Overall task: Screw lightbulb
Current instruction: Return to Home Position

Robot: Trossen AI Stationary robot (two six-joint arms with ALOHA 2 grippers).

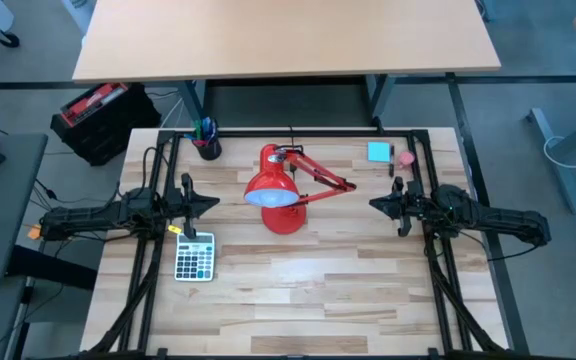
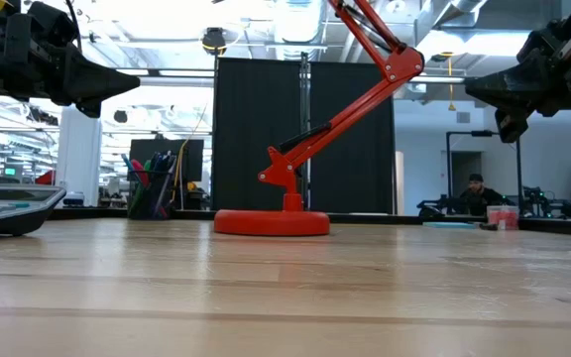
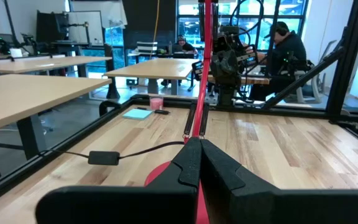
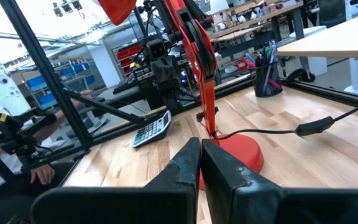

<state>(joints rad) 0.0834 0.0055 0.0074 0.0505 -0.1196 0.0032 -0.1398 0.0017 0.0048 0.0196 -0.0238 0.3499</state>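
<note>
A red desk lamp (image 1: 284, 218) stands mid-table on its round base (image 2: 272, 222). Its cone shade (image 1: 270, 185) hangs over the base with its mouth turned up. A pale bluish round shape in that mouth (image 1: 270, 197) looks like the lightbulb. My left gripper (image 1: 214, 203) hovers level to the left of the lamp, shut and holding nothing (image 3: 198, 152). My right gripper (image 1: 373, 205) hovers level to the lamp's right, also shut and holding nothing (image 4: 200, 152). Both point at the lamp from well above the tabletop (image 2: 117, 81) (image 2: 476, 89).
A calculator (image 1: 195, 258) lies near the left arm. A cup of pens (image 1: 206, 142) stands at the far left. A blue note pad (image 1: 379, 152) and a pink object (image 1: 406, 158) lie at the far right. The lamp's cord (image 3: 104, 157) runs back over the far edge. People sit beyond the table.
</note>
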